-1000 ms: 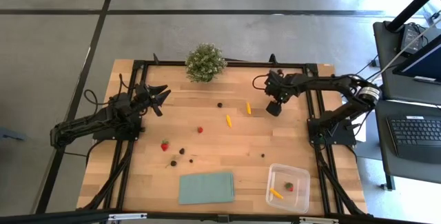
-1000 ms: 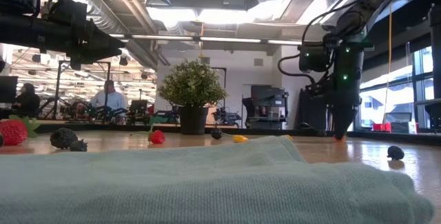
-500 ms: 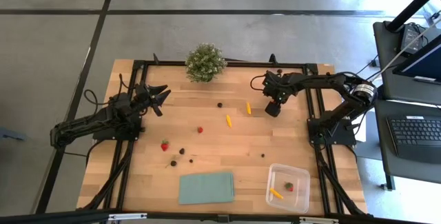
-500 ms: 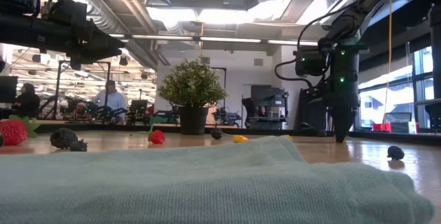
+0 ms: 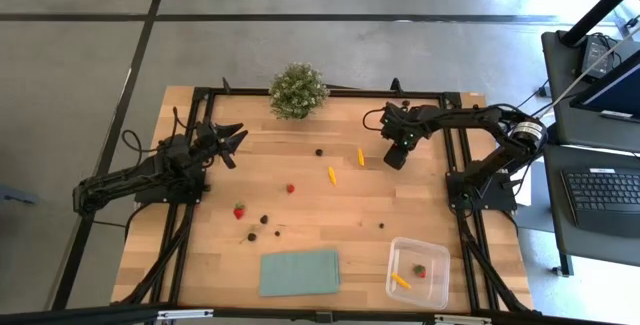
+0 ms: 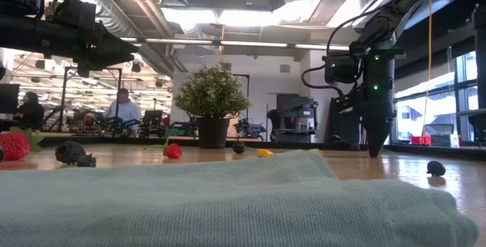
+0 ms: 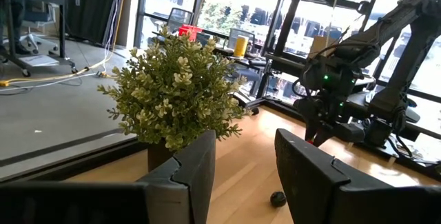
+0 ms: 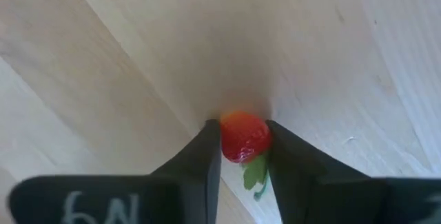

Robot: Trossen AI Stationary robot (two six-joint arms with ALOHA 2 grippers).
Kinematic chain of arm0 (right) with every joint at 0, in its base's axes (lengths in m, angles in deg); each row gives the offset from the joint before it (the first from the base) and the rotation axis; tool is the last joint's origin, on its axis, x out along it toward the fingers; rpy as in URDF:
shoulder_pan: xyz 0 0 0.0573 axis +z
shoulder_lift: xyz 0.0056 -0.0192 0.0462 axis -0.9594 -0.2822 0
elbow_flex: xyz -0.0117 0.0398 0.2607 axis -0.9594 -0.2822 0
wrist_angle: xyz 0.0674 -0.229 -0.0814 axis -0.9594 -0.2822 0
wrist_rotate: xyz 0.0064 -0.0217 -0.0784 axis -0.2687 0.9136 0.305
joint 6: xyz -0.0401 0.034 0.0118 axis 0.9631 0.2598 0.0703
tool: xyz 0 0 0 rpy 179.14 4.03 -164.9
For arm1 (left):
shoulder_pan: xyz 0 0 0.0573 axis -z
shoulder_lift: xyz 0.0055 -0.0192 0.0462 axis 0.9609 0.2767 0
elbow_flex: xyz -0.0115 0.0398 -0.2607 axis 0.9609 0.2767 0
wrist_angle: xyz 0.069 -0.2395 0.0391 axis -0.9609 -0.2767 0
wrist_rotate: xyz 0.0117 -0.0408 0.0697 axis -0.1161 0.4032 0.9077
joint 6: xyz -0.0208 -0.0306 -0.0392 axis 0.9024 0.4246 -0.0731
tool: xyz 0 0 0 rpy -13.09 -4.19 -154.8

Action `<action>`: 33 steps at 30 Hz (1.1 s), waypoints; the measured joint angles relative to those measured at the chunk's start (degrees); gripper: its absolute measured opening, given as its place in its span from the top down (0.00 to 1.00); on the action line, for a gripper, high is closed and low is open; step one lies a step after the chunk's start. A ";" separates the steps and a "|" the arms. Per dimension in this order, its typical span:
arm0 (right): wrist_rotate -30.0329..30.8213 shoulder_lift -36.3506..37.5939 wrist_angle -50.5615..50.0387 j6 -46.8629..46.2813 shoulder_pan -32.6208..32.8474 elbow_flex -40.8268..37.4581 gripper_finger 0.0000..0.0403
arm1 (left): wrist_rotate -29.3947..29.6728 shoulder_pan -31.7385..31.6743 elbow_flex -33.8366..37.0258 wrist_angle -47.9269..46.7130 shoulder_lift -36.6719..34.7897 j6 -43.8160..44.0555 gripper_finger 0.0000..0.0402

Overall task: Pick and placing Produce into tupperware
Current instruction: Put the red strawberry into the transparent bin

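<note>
Right gripper (image 8: 241,156), at the table's 1 o'clock, grasps a strawberry (image 8: 243,136) against the wood; picking is underway; next comes lifting toward the tupperware (image 5: 420,252) at 5 o'clock; left gripper (image 5: 229,143) waits, fingers spread.

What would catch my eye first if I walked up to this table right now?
Probably the right end effector, down on the wooden table near its far right side, its tips closed around a small red strawberry. Next, the bushy potted plant at the far edge. Then the clear plastic box at the near right corner, already holding a few pieces.
</note>
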 joint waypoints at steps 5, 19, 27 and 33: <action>-1.25 -0.05 -0.48 -1.16 -0.11 0.37 0.77 | 0.11 0.00 -0.02 0.02 0.00 0.00 0.64; -12.94 14.87 -15.92 -15.32 4.71 16.69 0.77 | 0.17 0.00 -0.01 0.02 0.00 -0.40 0.64; -11.62 28.48 -20.40 -33.16 21.49 24.47 0.77 | 0.17 -0.01 -0.01 0.02 0.01 -0.42 0.64; -1.97 31.83 -21.76 -49.65 41.69 25.07 0.77 | 0.17 0.00 -0.02 0.02 0.00 -0.42 0.64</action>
